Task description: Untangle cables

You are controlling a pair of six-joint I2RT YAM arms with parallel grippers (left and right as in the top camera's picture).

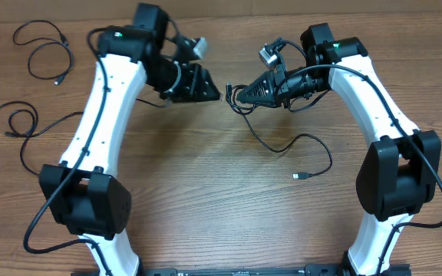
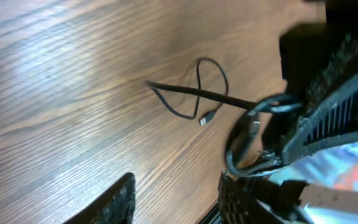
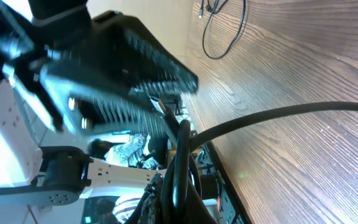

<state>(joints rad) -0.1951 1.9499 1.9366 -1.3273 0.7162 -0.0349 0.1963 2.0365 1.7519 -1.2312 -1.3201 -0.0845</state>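
In the middle of the table my right gripper (image 1: 235, 95) is shut on a black cable (image 1: 282, 146). The cable loops down over the wood to a small plug (image 1: 301, 176). In the right wrist view the bunched cable (image 3: 180, 163) runs up between the fingers and one strand (image 3: 278, 114) leads off across the table. My left gripper (image 1: 215, 92) faces the right one, a short gap away. Its fingers (image 2: 122, 198) stand open with only bare wood between them. The left wrist view shows the right gripper (image 2: 272, 146) holding the cable and a loose loop (image 2: 199, 93) lying beyond.
Two separate black cables lie apart: one at the far left top (image 1: 46, 47), another at the left edge (image 1: 12, 123). Thick arm cables run along both white arms (image 1: 106, 100). Both arm bases stand at the table's front edge.
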